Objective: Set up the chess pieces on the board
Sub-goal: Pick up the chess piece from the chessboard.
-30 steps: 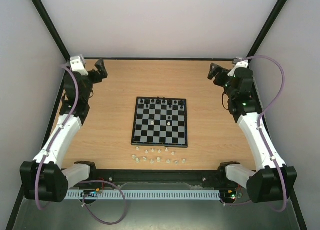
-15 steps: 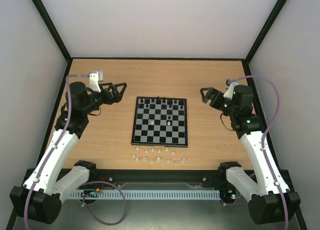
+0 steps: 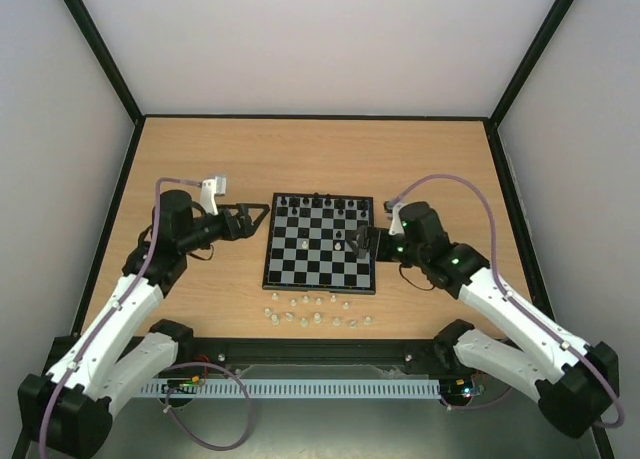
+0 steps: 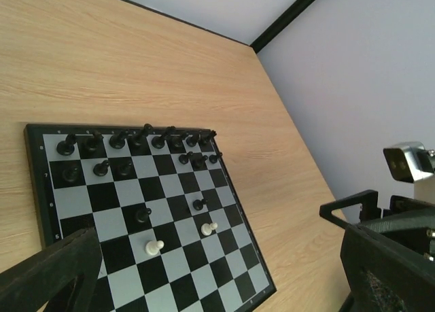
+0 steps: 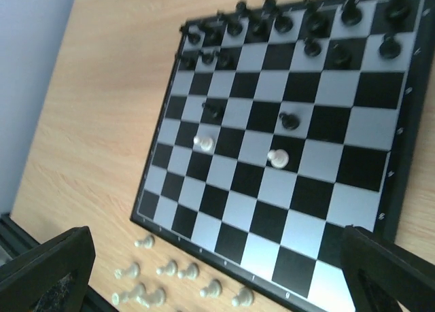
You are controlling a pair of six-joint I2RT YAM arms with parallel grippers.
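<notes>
Your left gripper [image 3: 254, 217] hangs with its jaws spread wide and nothing between them, just off the left edge of the board [image 3: 312, 272], which sits at centre frame in the overhead view. Your right gripper [image 3: 362, 242] is equally wide and equally empty. It hovers at the board's right edge, its dark fingers overlapping the rim as seen from above (whether they touch it cannot be told).

Most of the white chess pieces [image 3: 318, 314] are off the board, strewn in a loose band on the wooden table [image 3: 200, 159] just below the board's lower edge. In the right wrist view, where they fill the lower left corner, a few seem tipped on their sides. Two more white ones stand upright near the board's middle, with two empty squares between them.

The black chessmen [image 3: 318, 203] crowd the two rows along the board's upper edge. Two of them stand farther down, close above the white pair.
</notes>
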